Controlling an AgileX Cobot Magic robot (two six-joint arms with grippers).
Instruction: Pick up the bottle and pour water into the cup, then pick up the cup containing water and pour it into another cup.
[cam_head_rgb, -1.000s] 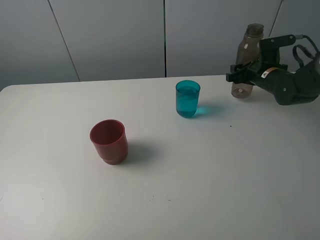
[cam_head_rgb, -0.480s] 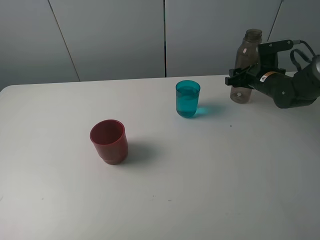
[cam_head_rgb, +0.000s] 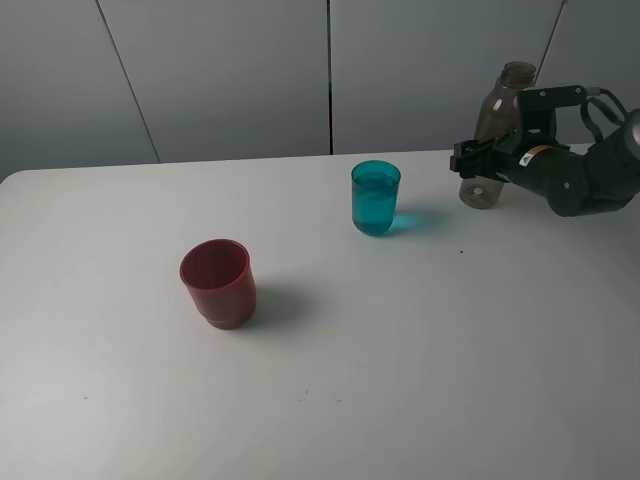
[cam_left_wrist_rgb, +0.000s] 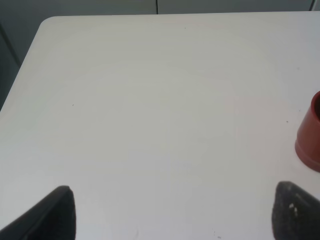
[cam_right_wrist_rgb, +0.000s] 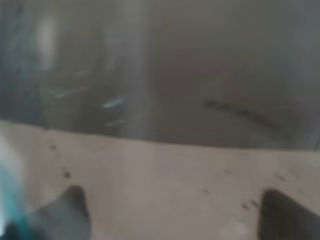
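The smoky grey-brown bottle (cam_head_rgb: 496, 125) is at the back right of the table, leaning slightly, with its base at or just above the tabletop. My right gripper (cam_head_rgb: 487, 160) is shut around its lower body. In the right wrist view the bottle (cam_right_wrist_rgb: 165, 75) fills the frame between the right gripper (cam_right_wrist_rgb: 175, 210) fingertips. The teal cup (cam_head_rgb: 375, 198) stands left of the bottle and holds water. The dark red cup (cam_head_rgb: 217, 282) stands upright further left and nearer; its edge shows in the left wrist view (cam_left_wrist_rgb: 310, 135). My left gripper (cam_left_wrist_rgb: 177, 212) is open and empty over bare table.
The white table (cam_head_rgb: 420, 380) has its back edge just behind the bottle, with a grey panelled wall (cam_head_rgb: 230, 70) beyond. The table's far left corner (cam_left_wrist_rgb: 47, 22) shows in the left wrist view.
My right gripper has lowered the bottle toward the table at the back right, and the bottle's top now leans a little to the right. The cups have not moved.
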